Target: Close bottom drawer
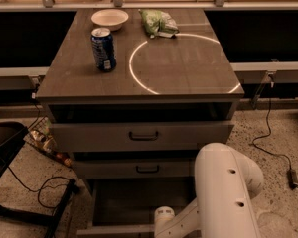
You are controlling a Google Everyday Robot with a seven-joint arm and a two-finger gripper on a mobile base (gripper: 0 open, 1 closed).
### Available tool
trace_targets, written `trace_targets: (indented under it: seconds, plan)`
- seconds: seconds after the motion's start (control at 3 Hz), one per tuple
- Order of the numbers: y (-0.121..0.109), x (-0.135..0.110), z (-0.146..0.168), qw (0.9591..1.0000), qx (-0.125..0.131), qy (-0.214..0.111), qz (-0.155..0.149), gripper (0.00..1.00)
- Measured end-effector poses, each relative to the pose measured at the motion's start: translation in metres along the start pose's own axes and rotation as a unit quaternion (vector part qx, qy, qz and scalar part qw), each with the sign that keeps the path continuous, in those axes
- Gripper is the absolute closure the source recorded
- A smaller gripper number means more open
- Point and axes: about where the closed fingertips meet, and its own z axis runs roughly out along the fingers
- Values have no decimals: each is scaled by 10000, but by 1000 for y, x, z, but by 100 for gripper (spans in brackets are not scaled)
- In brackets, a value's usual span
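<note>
The bottom drawer [131, 202] of the grey cabinet is pulled out towards me, and its plain grey box interior shows. The top edge of its front panel [114, 229] lies at the bottom edge of the view, and its handle is out of view. My white arm [228, 192] comes in from the lower right, with a white wrist joint [164, 215] over the drawer's front right part. My gripper is below the edge of the view and does not show.
The middle drawer front [139, 168] and the wider top drawer front [141, 135] sit above, each with a dark handle. On the cabinet top [188, 68] stand a blue can [103, 49], a white bowl [110, 19] and a green bag [158, 22]. Cables [275, 143] lie on the floor at both sides.
</note>
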Motion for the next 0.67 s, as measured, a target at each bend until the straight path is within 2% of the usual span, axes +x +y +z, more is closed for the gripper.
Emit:
trace_targets:
  seconds: [0.33, 0.67]
  plan:
    - [-31, 14, 3, 9998, 92, 57, 147, 100]
    - [-31, 14, 1, 9998, 95, 59, 151, 100]
